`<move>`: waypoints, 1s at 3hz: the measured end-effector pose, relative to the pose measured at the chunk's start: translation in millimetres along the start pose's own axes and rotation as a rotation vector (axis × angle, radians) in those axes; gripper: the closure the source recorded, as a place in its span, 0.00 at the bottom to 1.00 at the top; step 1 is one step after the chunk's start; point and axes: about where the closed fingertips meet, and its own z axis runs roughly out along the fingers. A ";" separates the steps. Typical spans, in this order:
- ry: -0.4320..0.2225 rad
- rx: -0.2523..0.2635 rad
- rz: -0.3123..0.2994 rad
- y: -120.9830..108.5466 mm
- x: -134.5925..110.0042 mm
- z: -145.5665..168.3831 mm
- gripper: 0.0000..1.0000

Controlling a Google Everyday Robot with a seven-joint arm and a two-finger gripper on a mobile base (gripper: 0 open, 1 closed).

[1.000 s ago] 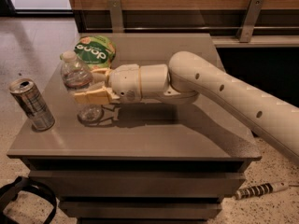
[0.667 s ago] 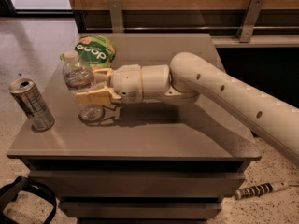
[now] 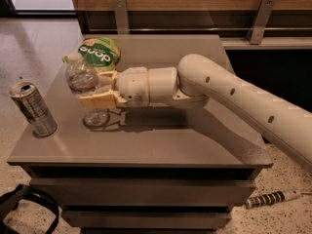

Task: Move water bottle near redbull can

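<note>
Around the water bottle [image 3: 80, 77] over the table [image 3: 161, 147], your gripper [image 3: 90, 88] should finish opening and leave it upright beside the redbull can [image 3: 34, 109].

Smooth plastic tool [image 3: 93, 88] releasing clear plastic bottle [image 3: 79, 76]; metal can [image 3: 34, 109]

From my station I see the arm [image 3: 243, 101] as a thick, smooth tube in a cream off-white shell, rounded at the elbow. A row of small dark round holes runs along the forearm's side. Toward the wrist the shell steps down into shorter cylindrical segments divided by thin seams, and I can make out a small dark round mark on the last housing. The gripper [image 3: 90, 87] sits at the arm's left end, above the left part of the table [image 3: 170, 140], against the water bottle [image 3: 80, 77]. Its two fingers [image 3: 97, 100] are flat, tapered and a yellower tan than the arm.
</note>
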 end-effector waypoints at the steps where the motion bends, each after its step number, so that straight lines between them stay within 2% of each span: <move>1: 0.000 0.000 0.000 0.0 0.0 0.1 0.39; 2: 0.000 -0.005 -0.001 1.4 -0.8 2.3 0.15; 3: -0.001 -0.009 -0.002 2.7 -1.6 4.3 0.00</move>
